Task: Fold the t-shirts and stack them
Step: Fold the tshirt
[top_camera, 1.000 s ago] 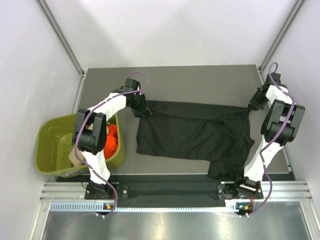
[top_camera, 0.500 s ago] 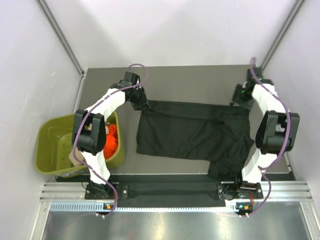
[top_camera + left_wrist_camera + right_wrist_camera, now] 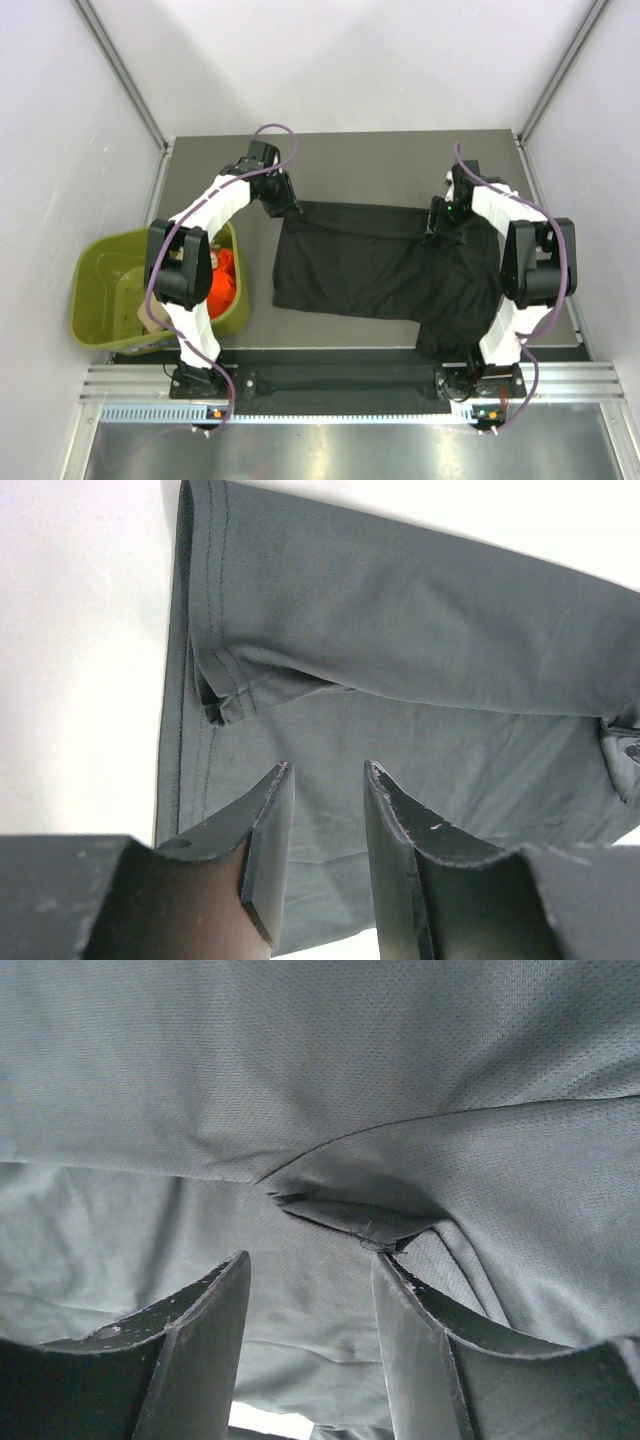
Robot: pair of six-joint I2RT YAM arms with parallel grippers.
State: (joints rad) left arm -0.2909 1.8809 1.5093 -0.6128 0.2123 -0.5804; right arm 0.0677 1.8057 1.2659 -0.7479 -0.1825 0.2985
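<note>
Black shirt (image 3: 385, 270) spread mid-table, one part trailing toward near right edge. Left fingers (image 3: 286, 207) apart, empty, over far-left corner. Right fingers (image 3: 441, 226) apart, empty, over crease near far-right. Pinch hem cleanly, keep both sides level. Orange shirt (image 3: 222, 275) sits in tub (image 3: 100, 290).

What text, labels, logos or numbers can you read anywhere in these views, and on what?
No readable text in any view.
Black t-shirt: plain, no print or tag lettering showing.
Orange-red t-shirt: only a bit shows, no print.
Olive-green tub: no label visible.
Coloured dots by the right arm's base: too small to read as markings.
</note>
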